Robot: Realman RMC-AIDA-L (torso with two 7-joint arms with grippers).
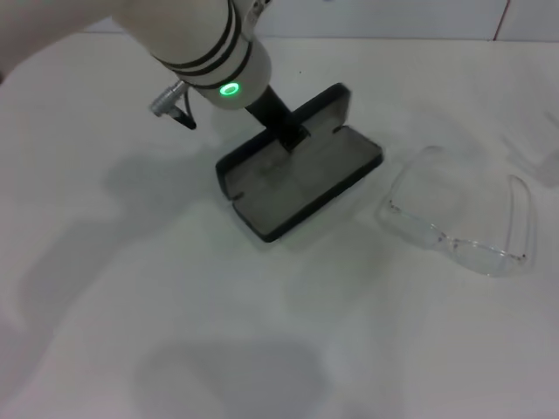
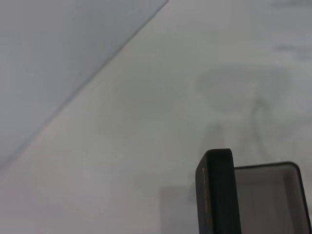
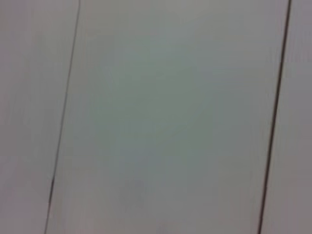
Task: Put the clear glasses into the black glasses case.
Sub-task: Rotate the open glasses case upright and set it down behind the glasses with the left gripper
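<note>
The black glasses case (image 1: 301, 188) lies open in the middle of the white table, its grey lining facing up and its lid raised on the far side. My left gripper (image 1: 293, 135) reaches down from the upper left and meets the case at the lid's raised outer edge. In the left wrist view the case's dark lid edge (image 2: 217, 195) stands close by, with grey lining beside it. The clear glasses (image 1: 458, 223) rest on the table to the right of the case, apart from it, arms unfolded. My right gripper is out of view.
The left arm's white wrist with a green ring light (image 1: 229, 89) hangs over the table behind the case. The white table (image 1: 175, 332) spreads in front. The right wrist view holds only a pale surface with two thin dark lines (image 3: 275, 112).
</note>
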